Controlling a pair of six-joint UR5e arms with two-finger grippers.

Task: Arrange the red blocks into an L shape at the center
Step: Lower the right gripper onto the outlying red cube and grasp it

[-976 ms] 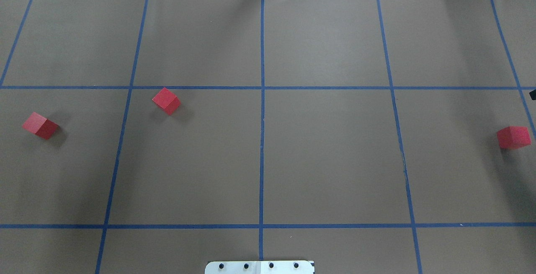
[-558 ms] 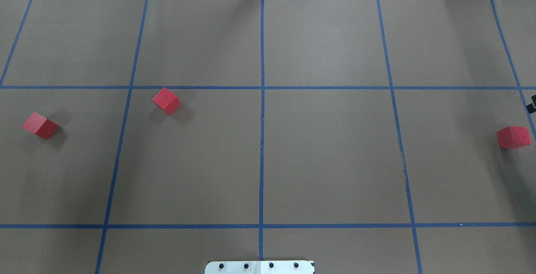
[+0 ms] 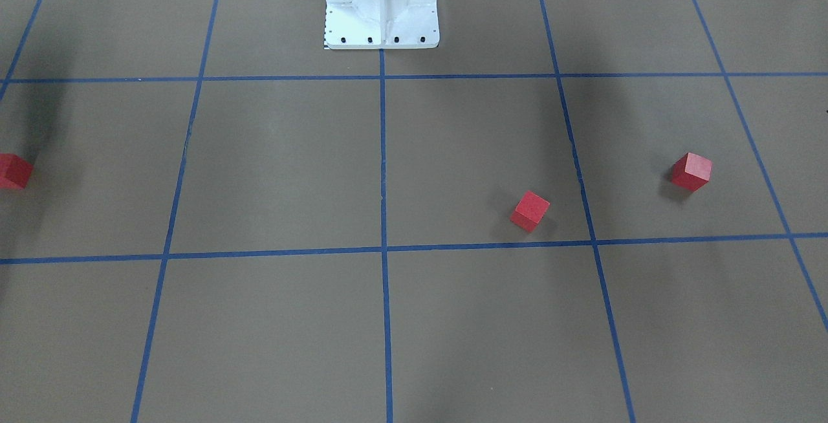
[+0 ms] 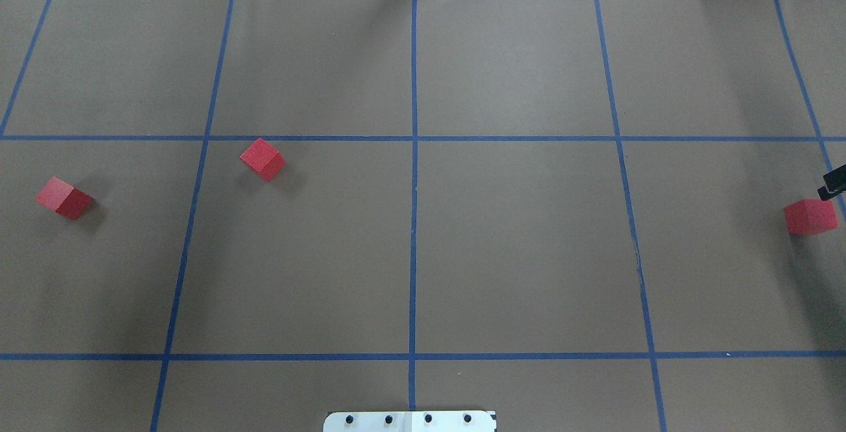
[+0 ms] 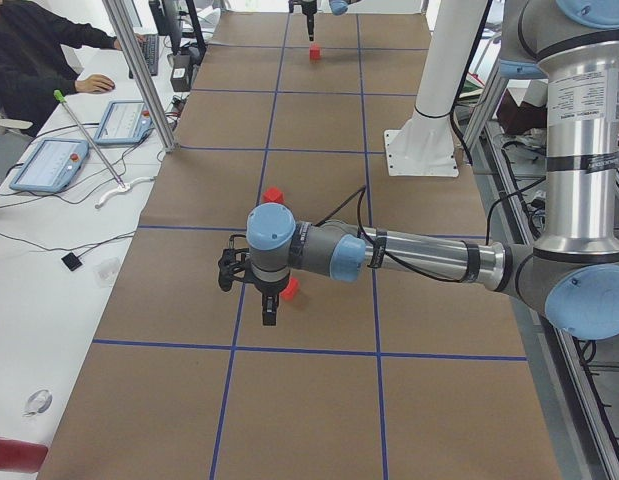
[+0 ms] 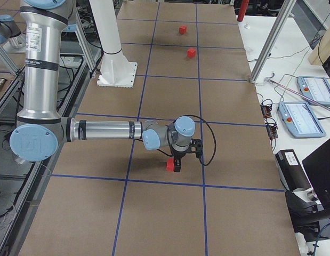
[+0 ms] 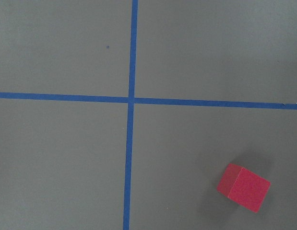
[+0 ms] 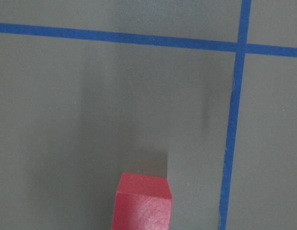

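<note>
Side views. The left arm holds its forearm level toward 9 o'clock, wrist bent, left gripper pointing straight down. The right arm mirrors it toward 3 o'clock, right gripper likewise pointing down. Both grippers are open.

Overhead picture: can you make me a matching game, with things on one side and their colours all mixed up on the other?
Things:
1. blocks
2. tape lines
3. base plate
4. table cover

Colours:
A. white
B. brown
C. red
D. blue

Pairs: 1-C, 2-D, 3-A, 4-B.
</note>
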